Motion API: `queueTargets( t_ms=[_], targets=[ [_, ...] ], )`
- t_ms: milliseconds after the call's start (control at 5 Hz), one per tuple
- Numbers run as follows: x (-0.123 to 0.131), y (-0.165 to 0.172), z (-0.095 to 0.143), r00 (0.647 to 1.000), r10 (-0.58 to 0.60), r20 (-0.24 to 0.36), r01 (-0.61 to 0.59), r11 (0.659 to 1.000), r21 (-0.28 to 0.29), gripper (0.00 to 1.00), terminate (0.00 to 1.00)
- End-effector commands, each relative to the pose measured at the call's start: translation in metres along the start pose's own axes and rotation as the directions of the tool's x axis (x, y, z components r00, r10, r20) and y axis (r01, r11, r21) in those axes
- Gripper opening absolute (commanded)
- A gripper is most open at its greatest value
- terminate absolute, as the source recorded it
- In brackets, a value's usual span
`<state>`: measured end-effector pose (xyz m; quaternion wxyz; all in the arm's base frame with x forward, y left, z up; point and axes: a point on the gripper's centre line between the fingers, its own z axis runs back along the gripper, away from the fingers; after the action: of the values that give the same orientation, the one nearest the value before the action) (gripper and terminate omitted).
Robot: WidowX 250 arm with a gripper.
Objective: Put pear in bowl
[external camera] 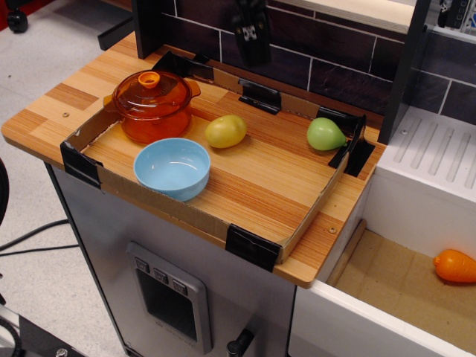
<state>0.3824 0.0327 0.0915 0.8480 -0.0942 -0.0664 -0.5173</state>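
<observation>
Wood-grain laminate covers the worktop point(44, 119), and on it we see a low cardboard rim point(312, 216) taped at its corners with black, which seems meant to keep the loose fruit from rolling off the edge. Inside that rim the orange transparent pot point(152, 104) sits lidded at the back left, and the bowl point(172, 168) stands just in front of it, upright and empty, near the front edge where it is open to a drop from above. We find the yellow fruit point(226, 131) near the bowl, between it and the pear point(326, 134), which lies on its side at the far right of the rim with its tip pointing toward the corner, well apart from the bowl. An orange fruit point(455, 266) rests off in the lower bin to the right, outside the work area. Our gripper point(252, 36) hangs dark against the tiled wall at the top, above the back of the tray and holding nothing; we cannot tell how far apart its fingers stand. We judge the reach to the pear is not yet made.
</observation>
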Motion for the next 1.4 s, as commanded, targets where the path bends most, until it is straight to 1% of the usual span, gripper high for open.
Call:
queueTargets(
  t_ms=[0, 200, 400, 600, 800, 1000, 1200],
  targets=[
    [0.016, -0.012, -0.018, 0.999, -0.042, -0.027, 0.042, 0.999, 0.035, 1.0, 0.0],
    [0.023, -0.02, -0.03, 0.999, -0.023, -0.04, 0.024, 0.999, 0.027, 1.0, 0.0],
    [0.032, -0.026, -0.042, 0.999, -0.009, -0.042, 0.01, 0.999, 0.031, 1.0, 0.0],
    [0.037, -0.029, -0.053, 0.999, -0.01, -0.052, 0.012, 0.999, 0.051, 1.0, 0.0],
    [0.039, -0.024, -0.058, 0.998, -0.008, -0.055, 0.013, 0.995, 0.098, 1.0, 0.0],
    [0.039, -0.015, -0.068, 0.997, 0.004, -0.071, 0.005, 0.993, 0.122, 1.0, 0.0],
    [0.039, -0.012, -0.076, 0.996, 0.016, -0.086, -0.007, 0.994, 0.106, 1.0, 0.0]
  ],
)
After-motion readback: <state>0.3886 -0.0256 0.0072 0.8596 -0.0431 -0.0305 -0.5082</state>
